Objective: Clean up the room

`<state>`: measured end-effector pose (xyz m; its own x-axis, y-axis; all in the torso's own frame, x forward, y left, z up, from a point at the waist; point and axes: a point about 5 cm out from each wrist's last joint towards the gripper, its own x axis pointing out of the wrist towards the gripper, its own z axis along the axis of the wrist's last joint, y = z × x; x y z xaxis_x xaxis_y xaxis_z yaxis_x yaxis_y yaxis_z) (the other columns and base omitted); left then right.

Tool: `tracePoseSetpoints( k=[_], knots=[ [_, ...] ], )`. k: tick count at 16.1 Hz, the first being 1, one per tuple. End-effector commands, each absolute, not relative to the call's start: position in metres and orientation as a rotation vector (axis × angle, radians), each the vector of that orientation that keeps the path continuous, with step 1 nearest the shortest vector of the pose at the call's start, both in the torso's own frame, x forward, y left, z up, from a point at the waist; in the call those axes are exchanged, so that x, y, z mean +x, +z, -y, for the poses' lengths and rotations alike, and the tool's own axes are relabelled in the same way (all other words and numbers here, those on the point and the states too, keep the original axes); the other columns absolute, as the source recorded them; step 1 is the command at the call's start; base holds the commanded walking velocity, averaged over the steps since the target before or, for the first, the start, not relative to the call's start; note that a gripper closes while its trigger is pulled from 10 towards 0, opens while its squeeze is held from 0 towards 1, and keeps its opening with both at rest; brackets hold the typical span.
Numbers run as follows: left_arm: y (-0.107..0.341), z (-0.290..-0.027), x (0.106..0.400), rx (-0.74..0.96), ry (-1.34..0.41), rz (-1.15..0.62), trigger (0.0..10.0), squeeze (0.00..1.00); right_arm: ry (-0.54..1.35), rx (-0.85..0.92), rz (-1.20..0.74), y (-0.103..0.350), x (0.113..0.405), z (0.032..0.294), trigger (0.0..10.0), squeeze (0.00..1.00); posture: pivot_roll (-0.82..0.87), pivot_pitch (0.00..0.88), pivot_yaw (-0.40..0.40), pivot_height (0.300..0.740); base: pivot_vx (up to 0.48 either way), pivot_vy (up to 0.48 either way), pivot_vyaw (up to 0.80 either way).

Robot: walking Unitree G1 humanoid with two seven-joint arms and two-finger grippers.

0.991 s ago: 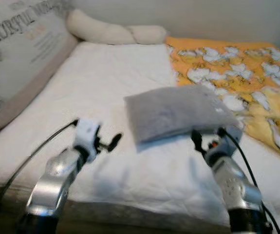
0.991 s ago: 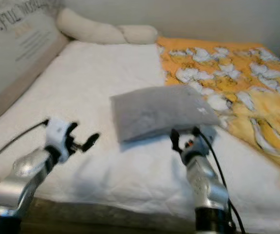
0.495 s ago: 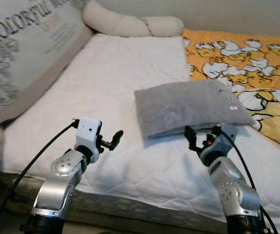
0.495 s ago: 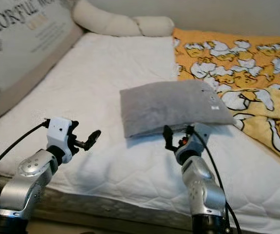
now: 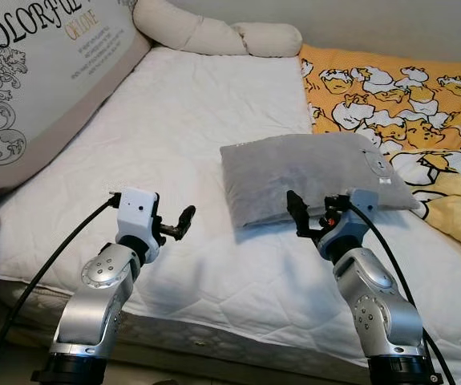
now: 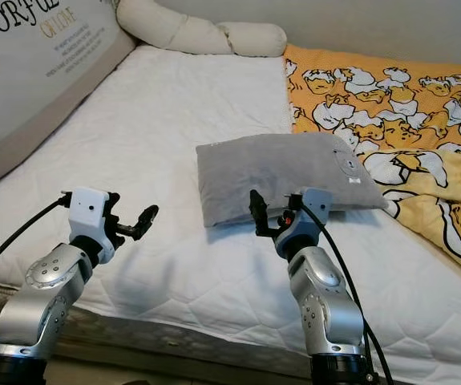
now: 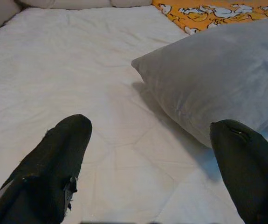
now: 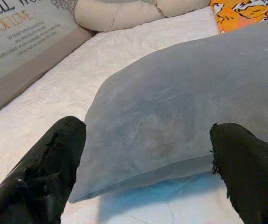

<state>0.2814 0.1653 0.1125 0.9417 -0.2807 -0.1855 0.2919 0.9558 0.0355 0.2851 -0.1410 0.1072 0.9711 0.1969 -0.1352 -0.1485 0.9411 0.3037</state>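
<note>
A grey pillow [image 5: 310, 170] lies flat on the white mattress [image 5: 190, 112], its far right corner against the yellow blanket. My right gripper [image 5: 311, 217] hovers open just before the pillow's near edge, and the pillow [image 8: 180, 102] spreads wide beyond its fingers [image 8: 45, 177]. My left gripper [image 5: 179, 225] is held open over bare mattress, to the left of the pillow and apart from it. In the left wrist view the pillow's near corner [image 7: 208, 79] lies ahead between the fingers [image 7: 54, 172], with nothing held.
A yellow blanket with duck prints [image 5: 406, 88] covers the right of the bed. A long cream bolster [image 5: 214, 36] lies along the wall at the head. A big printed cushion [image 5: 30, 80] leans at the left. The bed's front edge [image 5: 214, 345] runs below my arms.
The view has shifted and grown sharp, so the camera has moved. My right gripper sits a little further left along the pillow's near edge. Both grippers stay open.
</note>
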Motion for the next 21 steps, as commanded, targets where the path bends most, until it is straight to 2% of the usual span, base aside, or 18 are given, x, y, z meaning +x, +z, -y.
tracePoseSetpoints(
  k=[1, 2, 9, 12, 18, 21],
  knots=[
    [0.1182, -0.1608, 0.2847, 0.068, -0.3, -0.155, 10.0, 0.0, 0.169, 0.281, -0.168, 0.1072, 0.2856, 0.144, 10.0, 1.0, -0.01, 0.0, -0.041, 0.74, 0.24, 0.0, -0.78],
    [0.1185, -0.1607, 0.2852, 0.069, -0.3, -0.154, 10.0, 0.0, 0.17, 0.282, -0.166, 0.1075, 0.2858, 0.1439, 10.0, 1.0, -0.01, 0.0, -0.044, 0.74, 0.244, 0.0, -0.77],
    [0.1215, -0.1646, 0.29, 0.076, -0.293, -0.15, 10.0, 0.0, 0.18, 0.256, -0.158, 0.1099, 0.2906, 0.1424, 10.0, 1.0, -0.01, 0.0, -0.035, 0.74, 0.243, 0.0, 0.0],
    [0.1208, -0.1651, 0.2894, 0.061, -0.29, -0.153, 10.0, 0.0, 0.173, 0.252, -0.155, 0.1098, 0.2903, 0.1425, 10.0, 1.0, -0.02, 0.0, -0.034, 0.74, 0.241, 0.0, 0.8],
    [0.1196, -0.1657, 0.2886, 0.064, -0.298, -0.161, 10.0, 0.0, 0.156, 0.275, -0.169, 0.1078, 0.2907, 0.1436, 10.0, 1.0, -0.02, 0.0, -0.028, 0.74, 0.242, 0.0, 0.0],
    [0.1196, -0.166, 0.2887, 0.057, -0.298, -0.161, 10.0, 0.0, 0.152, 0.273, -0.158, 0.1085, 0.292, 0.143, 10.0, 1.0, -0.02, 0.0, -0.026, 0.74, 0.242, 0.0, -0.51]
  ],
)
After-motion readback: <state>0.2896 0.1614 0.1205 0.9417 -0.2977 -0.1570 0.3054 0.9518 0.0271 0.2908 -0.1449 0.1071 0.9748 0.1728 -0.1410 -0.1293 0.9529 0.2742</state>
